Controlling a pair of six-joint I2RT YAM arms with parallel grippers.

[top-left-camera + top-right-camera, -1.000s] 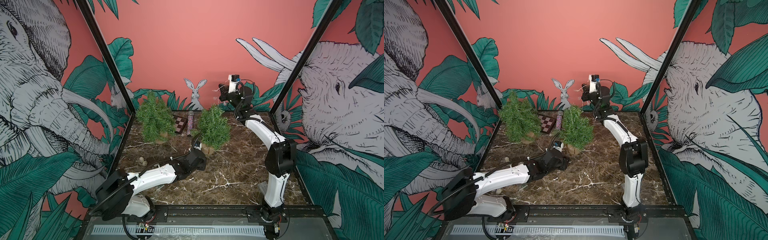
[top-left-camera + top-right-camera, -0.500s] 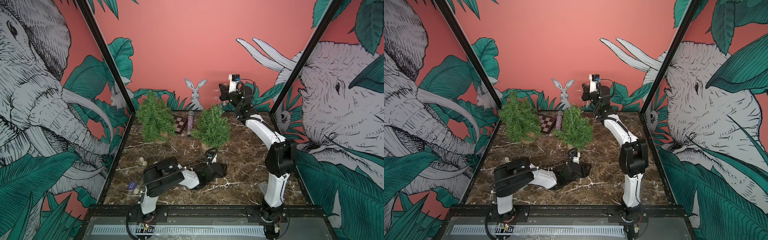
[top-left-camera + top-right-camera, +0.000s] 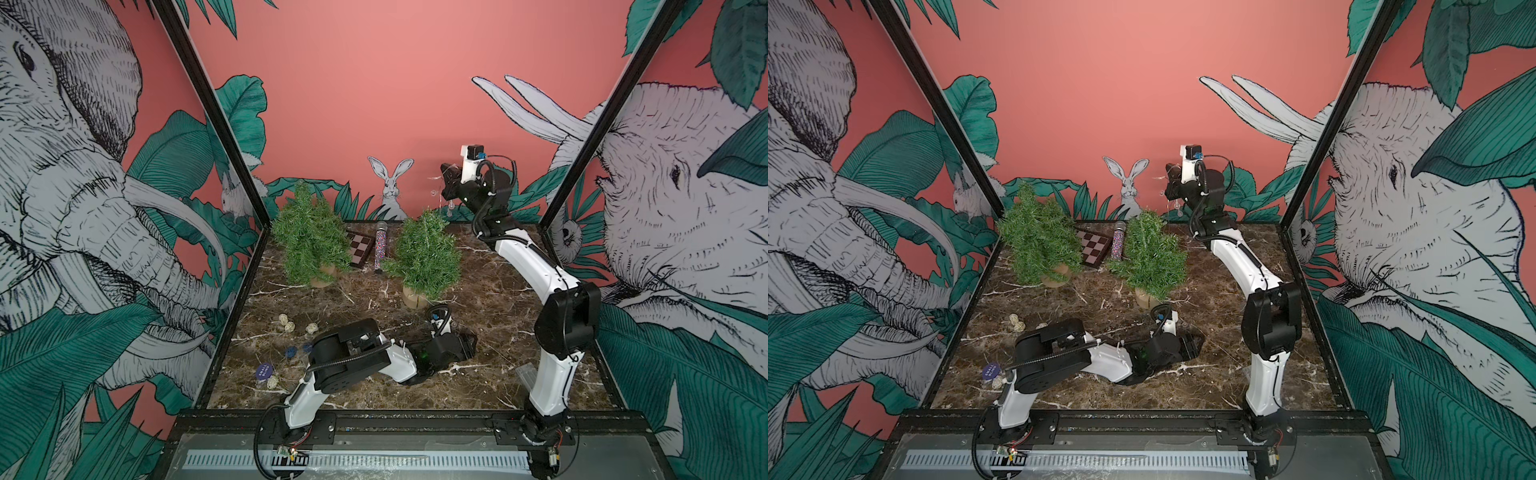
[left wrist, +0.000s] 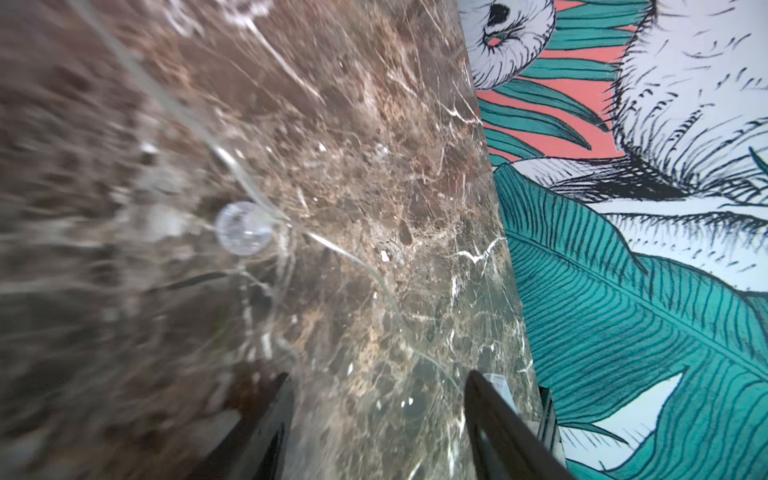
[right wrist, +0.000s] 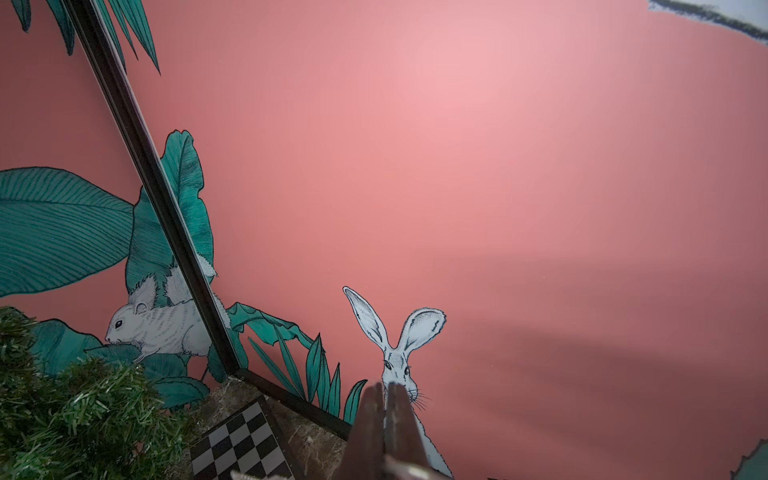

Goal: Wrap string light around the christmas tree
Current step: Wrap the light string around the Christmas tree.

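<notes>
Your left jaws stand apart with nothing between them. In the left wrist view the two dark fingers (image 4: pixel 272 419) frame only bare counter (image 4: pixel 374 174). The string light (image 4: pixel 243 227) lies just ahead of them. One clear bulb rests on the marble, and the thin wire runs past it toward the gap between the fingers but is not yet in it. In both top views that arm lies low on the counter, in front of the base of the nearer christmas tree (image 3: pixel 424 257).

Your right jaws are pinched shut and raised high near the back wall (image 3: pixel 374 104), above and behind that tree's top. A fine strand with small bulbs (image 3: pixel 450 206) hangs from them, so they appear to hold one end of the string. A second tree (image 3: pixel 311 245) stands further off, and no wire shows on it.

I judge you are at the pick-up of the slack. One end is anchored aloft, and the loose run on the counter is waiting to be taken.

The next move calls for easing the left jaws forward and down until the wire sits between the fingers. Close near the bulb, where the strand is easiest to find. Then lift it clear of the marble and carry it round the nearer tree. The wire is thin and nearly clear, so check that it is caught before you pull.
</notes>
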